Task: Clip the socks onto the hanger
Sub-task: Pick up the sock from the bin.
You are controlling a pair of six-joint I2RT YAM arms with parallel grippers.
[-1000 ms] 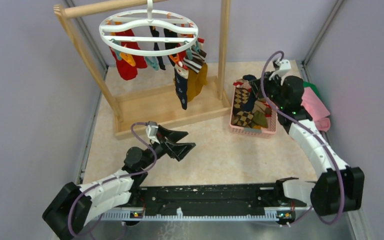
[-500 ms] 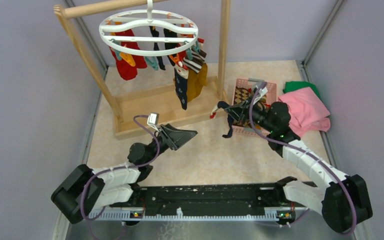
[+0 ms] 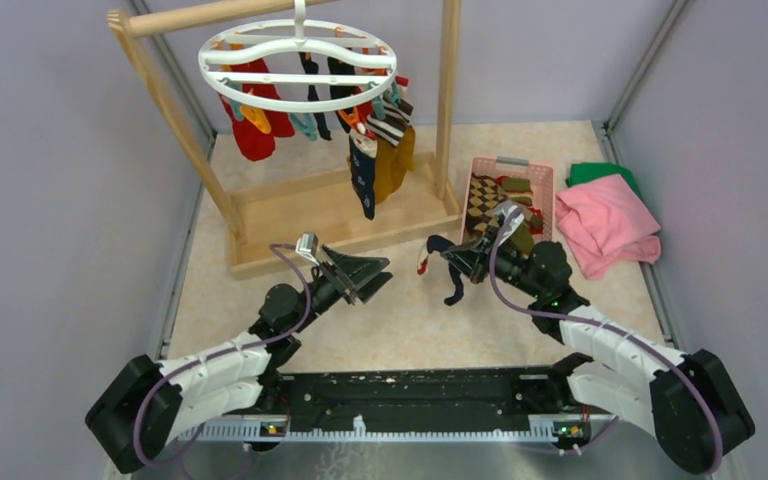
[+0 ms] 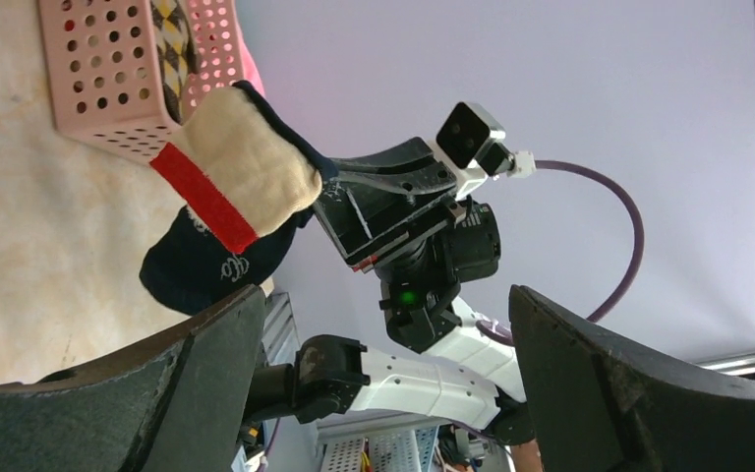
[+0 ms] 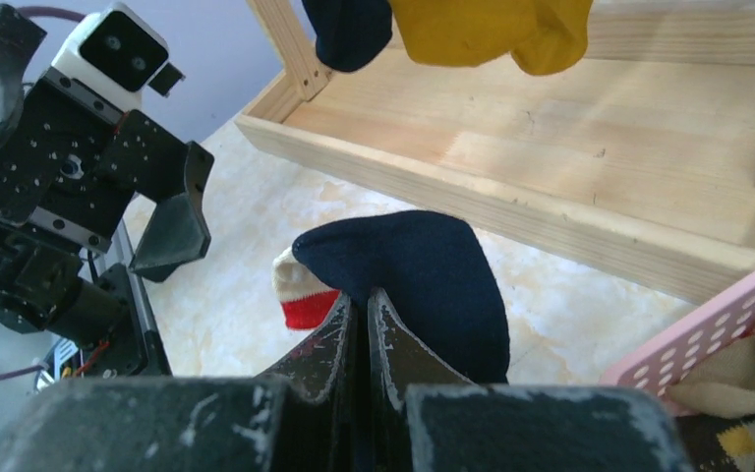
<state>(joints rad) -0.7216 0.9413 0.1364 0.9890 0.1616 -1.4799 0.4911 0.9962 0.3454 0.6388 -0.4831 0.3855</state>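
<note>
Right wrist view shows the right gripper [image 5: 364, 307] pinched shut on just a thin fold of the navy sock [image 5: 423, 270], so the sock could slip free or twist during a handover. It hangs above the bench [image 3: 400, 320] between the arms, well short of the hanger [image 3: 300, 104]. The right arm [image 3: 610, 345] reaches low and leftward, and the left gripper [image 3: 365, 272] faces it, jaws spread wide and empty.

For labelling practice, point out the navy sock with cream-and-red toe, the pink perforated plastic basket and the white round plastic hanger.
Navy sock [image 5: 423, 265]: right wrist view, navy body.
Pink perforated basket [image 4: 98, 88]: left wrist view, side wall.
White round hanger [image 3: 300, 104]: top external view, front rim.
</note>
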